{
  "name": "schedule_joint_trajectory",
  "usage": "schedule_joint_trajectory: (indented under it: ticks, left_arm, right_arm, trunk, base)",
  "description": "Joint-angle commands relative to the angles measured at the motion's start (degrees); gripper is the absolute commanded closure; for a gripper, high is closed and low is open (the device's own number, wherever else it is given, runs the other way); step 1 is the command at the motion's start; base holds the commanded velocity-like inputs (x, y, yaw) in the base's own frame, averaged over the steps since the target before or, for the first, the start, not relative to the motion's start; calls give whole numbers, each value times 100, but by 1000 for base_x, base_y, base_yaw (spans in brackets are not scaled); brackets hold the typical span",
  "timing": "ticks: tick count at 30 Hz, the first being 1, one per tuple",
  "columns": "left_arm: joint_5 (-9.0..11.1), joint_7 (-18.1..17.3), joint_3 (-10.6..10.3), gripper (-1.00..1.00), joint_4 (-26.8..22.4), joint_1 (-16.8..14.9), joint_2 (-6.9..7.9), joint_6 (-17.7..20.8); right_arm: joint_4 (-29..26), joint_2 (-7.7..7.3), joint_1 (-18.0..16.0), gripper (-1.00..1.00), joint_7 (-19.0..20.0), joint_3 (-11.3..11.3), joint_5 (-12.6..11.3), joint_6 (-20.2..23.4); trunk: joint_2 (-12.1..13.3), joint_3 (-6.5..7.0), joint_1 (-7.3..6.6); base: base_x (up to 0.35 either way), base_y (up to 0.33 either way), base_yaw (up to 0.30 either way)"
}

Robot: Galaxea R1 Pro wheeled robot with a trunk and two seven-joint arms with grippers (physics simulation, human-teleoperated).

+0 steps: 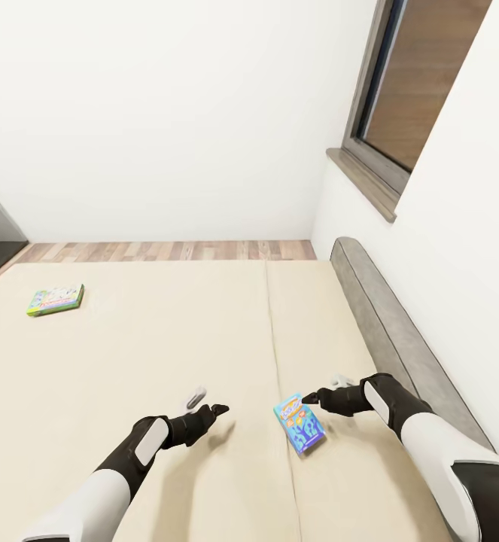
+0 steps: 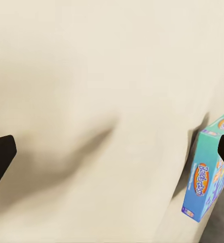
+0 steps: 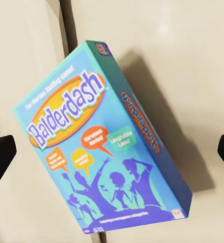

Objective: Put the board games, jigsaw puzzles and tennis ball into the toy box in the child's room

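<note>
We observe the blue Balderdash box (image 1: 299,422) lying flat on the cream bed (image 1: 129,354), lower centre-right of the head view, just beside the mattress seam. The right gripper (image 1: 318,393) hangs just above the box's upper edge, its fingers spread wide, the box lying between them in the right wrist view (image 3: 104,147). The left gripper (image 1: 208,401) hovers lower centre, likewise spread and holding nothing. A second, green-and-white game box (image 1: 55,299) lies at the left, well apart.
</note>
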Motion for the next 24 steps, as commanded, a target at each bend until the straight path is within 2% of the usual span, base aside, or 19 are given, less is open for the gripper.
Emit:
schedule_joint_trajectory:
  ticks: [1,24]
  left_arm:
    - [12,-5,43,-100,-4,-2,-6,50]
    - [11,-7,43,-100,-4,30,-6,43]
  right_arm:
    - [-6,-3,-2,-100,-13,8,-52,43]
    - [-6,10,-1,-100,5,13,-67,50]
  trunk:
    - [-2,-13,0]
    - [-2,-215,0]
  base:
    - [0,0,0]
    - [0,0,0]
